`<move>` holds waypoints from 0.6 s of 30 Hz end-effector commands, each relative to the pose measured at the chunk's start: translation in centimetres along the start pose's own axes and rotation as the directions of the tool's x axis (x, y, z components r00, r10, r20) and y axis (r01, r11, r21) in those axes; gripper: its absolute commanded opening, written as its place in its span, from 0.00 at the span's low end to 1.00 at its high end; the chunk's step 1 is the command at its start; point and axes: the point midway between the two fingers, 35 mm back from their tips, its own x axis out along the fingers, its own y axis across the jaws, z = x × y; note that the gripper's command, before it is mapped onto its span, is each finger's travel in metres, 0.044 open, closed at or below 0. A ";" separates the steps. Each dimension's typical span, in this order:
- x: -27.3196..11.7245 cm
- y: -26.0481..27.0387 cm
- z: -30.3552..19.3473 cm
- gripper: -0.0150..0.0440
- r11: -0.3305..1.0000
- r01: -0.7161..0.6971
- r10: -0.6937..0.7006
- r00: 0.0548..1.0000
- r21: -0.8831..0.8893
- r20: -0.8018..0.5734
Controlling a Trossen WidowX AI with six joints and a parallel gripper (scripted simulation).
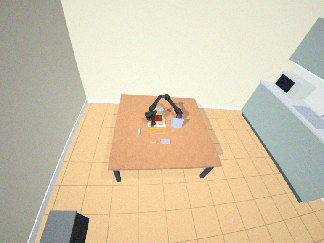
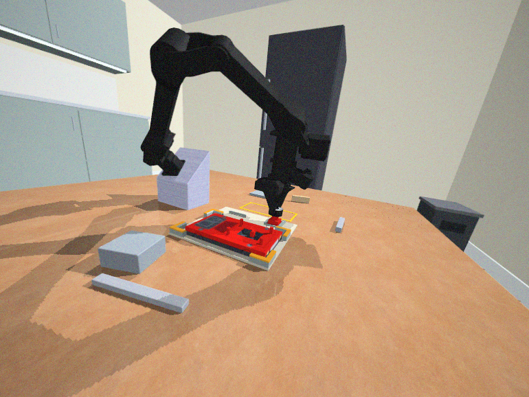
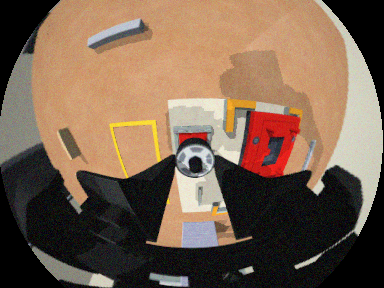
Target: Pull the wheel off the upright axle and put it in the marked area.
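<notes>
My gripper (image 1: 152, 123) (image 2: 276, 208) is shut on the wheel (image 2: 275, 213) (image 3: 182, 160), a small black tyre with a silver spoked hub and a dark centre. The wheel is level, directly above the red block (image 1: 152, 125) (image 2: 273, 220) (image 3: 193, 136) in its grey holder. The axle is hidden, and I cannot tell whether the wheel is still around it. The marked area is a yellow outline (image 1: 150, 130) (image 2: 260, 205) (image 3: 132, 122) on the table, beside the pale board (image 1: 160, 125) (image 3: 192, 106). The gripper is outside it.
A red slab (image 2: 205, 231) (image 3: 255, 130) with upright pegs lies between orange corners on the board. A lilac sloped block (image 1: 177, 122) (image 2: 197, 183) stands near the arm's base. A blue-grey block (image 2: 128, 252) and several bars and flat pieces lie around the table.
</notes>
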 end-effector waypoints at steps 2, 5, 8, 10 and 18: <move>-2.5 0.3 -0.2 0.25 1.000 -0.008 0.008 1.000 -0.030 0.029; -2.6 0.3 -0.2 0.25 1.000 -0.008 0.008 1.000 -0.030 0.029; -2.7 0.3 -0.2 0.25 1.000 -0.007 0.008 1.000 -0.030 0.030; -2.7 0.3 -0.2 0.25 1.000 -0.007 0.008 1.000 -0.030 0.030; -3.0 0.3 -0.3 0.25 1.000 -0.007 0.008 0.999 -0.030 0.031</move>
